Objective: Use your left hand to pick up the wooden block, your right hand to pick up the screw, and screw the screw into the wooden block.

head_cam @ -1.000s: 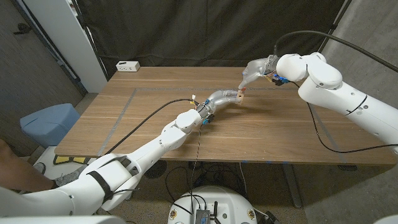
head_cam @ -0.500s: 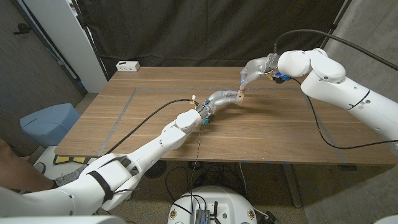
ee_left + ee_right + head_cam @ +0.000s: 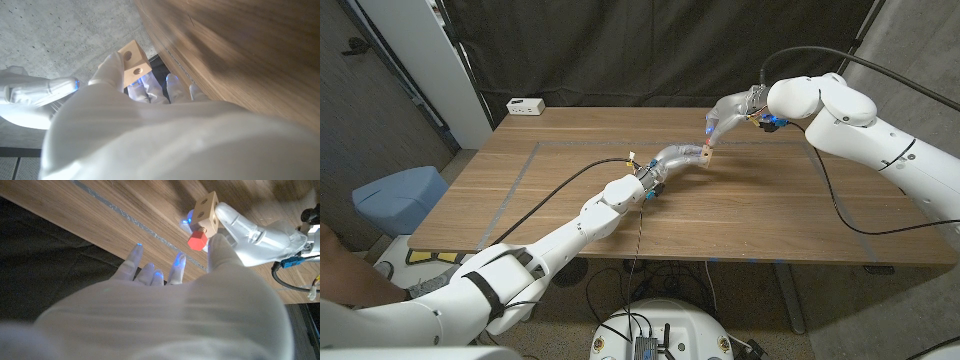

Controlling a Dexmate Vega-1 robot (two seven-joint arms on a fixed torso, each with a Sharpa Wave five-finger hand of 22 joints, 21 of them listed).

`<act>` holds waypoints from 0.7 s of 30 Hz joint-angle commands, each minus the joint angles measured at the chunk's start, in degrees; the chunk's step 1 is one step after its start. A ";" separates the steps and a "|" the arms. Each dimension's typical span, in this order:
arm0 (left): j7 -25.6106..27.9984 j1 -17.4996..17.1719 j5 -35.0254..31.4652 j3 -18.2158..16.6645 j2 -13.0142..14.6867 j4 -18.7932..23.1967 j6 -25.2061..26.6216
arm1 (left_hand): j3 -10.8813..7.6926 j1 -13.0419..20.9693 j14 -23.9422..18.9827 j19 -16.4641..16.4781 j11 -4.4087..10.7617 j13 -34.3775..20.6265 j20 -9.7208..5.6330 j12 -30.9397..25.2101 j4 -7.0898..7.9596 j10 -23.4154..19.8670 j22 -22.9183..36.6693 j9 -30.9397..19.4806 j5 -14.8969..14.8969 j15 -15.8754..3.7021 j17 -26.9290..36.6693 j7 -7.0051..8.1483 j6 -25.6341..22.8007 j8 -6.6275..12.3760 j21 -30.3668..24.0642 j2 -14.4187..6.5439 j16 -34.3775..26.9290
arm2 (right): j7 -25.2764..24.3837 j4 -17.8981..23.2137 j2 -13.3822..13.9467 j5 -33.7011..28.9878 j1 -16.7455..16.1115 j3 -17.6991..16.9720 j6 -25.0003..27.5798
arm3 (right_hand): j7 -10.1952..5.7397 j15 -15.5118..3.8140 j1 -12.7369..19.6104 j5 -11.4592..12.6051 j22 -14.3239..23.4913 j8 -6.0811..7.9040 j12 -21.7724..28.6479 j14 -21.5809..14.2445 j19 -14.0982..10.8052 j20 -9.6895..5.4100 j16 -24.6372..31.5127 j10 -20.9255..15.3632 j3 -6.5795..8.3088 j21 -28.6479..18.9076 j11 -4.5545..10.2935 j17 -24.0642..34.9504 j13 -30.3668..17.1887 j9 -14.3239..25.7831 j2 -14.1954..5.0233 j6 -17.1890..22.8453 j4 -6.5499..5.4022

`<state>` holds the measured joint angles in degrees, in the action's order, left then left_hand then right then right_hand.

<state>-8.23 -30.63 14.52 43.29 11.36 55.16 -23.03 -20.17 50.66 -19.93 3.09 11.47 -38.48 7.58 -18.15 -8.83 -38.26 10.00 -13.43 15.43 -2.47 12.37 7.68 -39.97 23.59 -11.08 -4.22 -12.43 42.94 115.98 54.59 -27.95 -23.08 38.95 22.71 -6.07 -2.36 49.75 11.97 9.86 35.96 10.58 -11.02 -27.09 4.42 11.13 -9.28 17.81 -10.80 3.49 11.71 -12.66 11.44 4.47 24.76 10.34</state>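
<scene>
Two hands met over the table (image 3: 570,200) in the head view: my left hand (image 3: 677,157) clamped the wooden block (image 3: 704,153) at its fingertips, my right hand (image 3: 728,112) just beyond it, its grasp unreadable there. In the left wrist view the block (image 3: 133,63) sat pinched above my fingers (image 3: 111,69), holes showing, no screw visible. The right wrist view added the red-headed screw (image 3: 197,241) seated in the block (image 3: 208,212), my right fingers (image 3: 176,266) spread apart and off it. I judged a careless regrasp could cock the screw or knock the block loose.
</scene>
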 commanded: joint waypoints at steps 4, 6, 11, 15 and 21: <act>0.01 0.21 -0.26 0.15 -0.14 -0.15 -0.20 | -0.18 -0.05 -0.39 -0.15 -0.15 -0.19 0.35 0.03 0.06 -0.15 0.21 -0.17 0.30 -3.08 0.16 0.17 -2.52 0.51 -0.20 -0.45 0.07 | -0.02 -0.56 -0.11 -1.53 0.13 0.79 -0.07 | -1.02 -0.37 1.84 -0.29 0.10 0.12 0.54 -0.05 0.05 -0.05 0.32 0.09 0.95 -0.03 0.32 0.16 -0.21 -0.12 0.24 1.54 0.02; -0.01 0.19 -0.26 0.17 -0.14 -0.12 -0.15 | -0.19 -0.04 -0.40 -0.15 -0.19 -0.18 0.34 0.02 0.06 -0.19 0.21 -0.16 0.30 -3.09 0.17 0.17 -2.54 0.51 -0.20 -0.48 0.07 | -0.05 -0.53 -0.13 -1.72 0.04 0.79 0.10 | -1.03 -0.45 2.06 -0.36 0.10 0.21 0.66 -0.07 -0.06 -0.18 0.37 -0.13 1.08 -0.10 0.42 0.18 -0.21 -0.14 0.30 2.03 -0.03; -0.05 0.22 -0.25 0.20 -0.24 -0.27 -0.22 | -0.15 -0.06 -0.45 -0.16 -0.15 -0.18 0.29 0.00 0.05 -0.25 0.21 -0.15 0.29 -3.09 0.16 0.21 -2.64 0.54 -0.20 -0.40 0.05 | -0.18 -0.78 -0.30 -1.84 -0.05 0.73 0.17 | -0.72 -0.71 2.59 -0.60 0.11 0.53 0.95 -0.40 -0.22 -0.36 0.61 -0.74 1.44 -0.21 0.66 0.24 -0.19 -0.19 0.48 3.59 -0.21; -0.06 0.31 -0.34 0.24 -0.27 -0.36 -0.32 | -0.14 -0.07 -0.45 -0.16 -0.20 -0.16 0.27 -0.01 0.05 -0.29 0.21 -0.14 0.29 -3.12 0.16 0.23 -2.64 0.53 -0.21 -0.38 0.05 | -0.22 -0.97 -0.42 -1.75 -0.05 0.68 0.09 | -0.35 -0.89 2.97 -0.67 0.12 0.75 1.01 -0.69 -0.52 -0.61 0.83 -0.89 1.84 -0.35 0.72 0.35 -0.18 -0.20 0.23 4.65 -0.41; -0.14 0.36 -0.34 0.26 -0.29 -0.39 -0.35 | -0.13 -0.14 -0.44 -0.16 -0.18 -0.14 0.36 0.03 0.13 -0.21 0.21 -0.13 0.29 -3.00 0.19 0.25 -2.58 0.48 -0.21 -0.47 0.04 | -0.65 -0.98 -0.49 -1.40 -0.29 0.41 0.06 | -0.22 -0.99 3.17 -0.82 0.12 0.98 1.35 -0.99 -1.00 -0.97 1.03 -1.80 2.15 -0.52 0.53 0.45 -0.17 -0.21 0.36 5.95 -0.62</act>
<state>-8.29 -30.44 14.29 43.44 11.18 54.94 -23.25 -20.17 50.71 -19.93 3.08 11.47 -38.48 7.58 -18.15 -8.84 -38.25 9.99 -13.46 15.40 -2.46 12.37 7.68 -39.97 23.79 -11.08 -4.16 -12.43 42.78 115.19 54.29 -29.46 -23.07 39.60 22.68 -6.35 -2.27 52.24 11.21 9.87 36.37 11.26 -11.39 -27.78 3.75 11.74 -10.45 19.46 -11.05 4.00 11.88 -12.65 11.18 4.55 29.80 9.72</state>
